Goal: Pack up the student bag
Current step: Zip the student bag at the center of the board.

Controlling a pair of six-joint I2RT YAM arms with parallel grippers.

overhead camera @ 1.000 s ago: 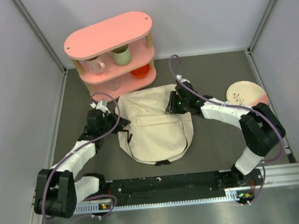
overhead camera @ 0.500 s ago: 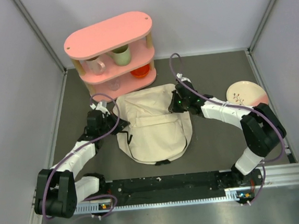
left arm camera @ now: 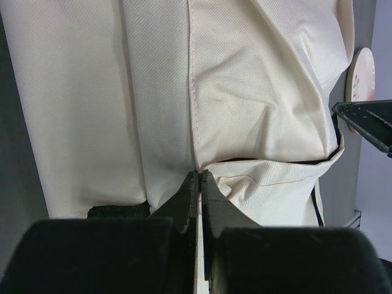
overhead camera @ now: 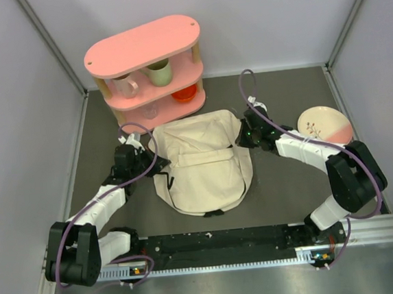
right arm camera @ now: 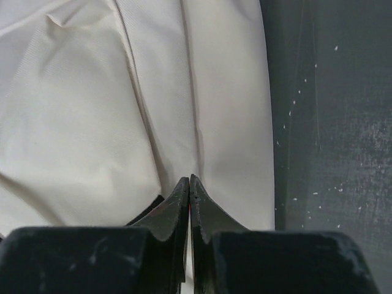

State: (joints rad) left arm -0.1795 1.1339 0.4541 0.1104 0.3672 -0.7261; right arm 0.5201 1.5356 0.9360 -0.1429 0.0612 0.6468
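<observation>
The student bag (overhead camera: 201, 166), cream fabric with dark zipper lines and black buckles, lies flat in the middle of the table. My left gripper (overhead camera: 155, 166) is at its left edge, shut, with a fold of the cream fabric (left arm camera: 245, 104) pinched between the fingertips (left arm camera: 199, 174). At the bag's upper right edge my right gripper (overhead camera: 242, 139) is also shut, its tips (right arm camera: 188, 179) nipping the bag's fabric (right arm camera: 92, 110) near the edge. Dark table (right arm camera: 331, 122) shows just right of that edge. The bag's inside is hidden.
A pink two-level shelf (overhead camera: 143, 48) stands behind the bag, holding a pink mug (overhead camera: 126, 86), a green cup (overhead camera: 160, 73), an orange bowl (overhead camera: 185, 93) and a clear glass (overhead camera: 151, 111). A pale plate (overhead camera: 323, 123) lies at the right, by the right arm. Grey walls enclose the table.
The right gripper has closed on the bag's upper right edge and shifted to the right, drawing that edge outward. The left gripper has kept its hold and place.
</observation>
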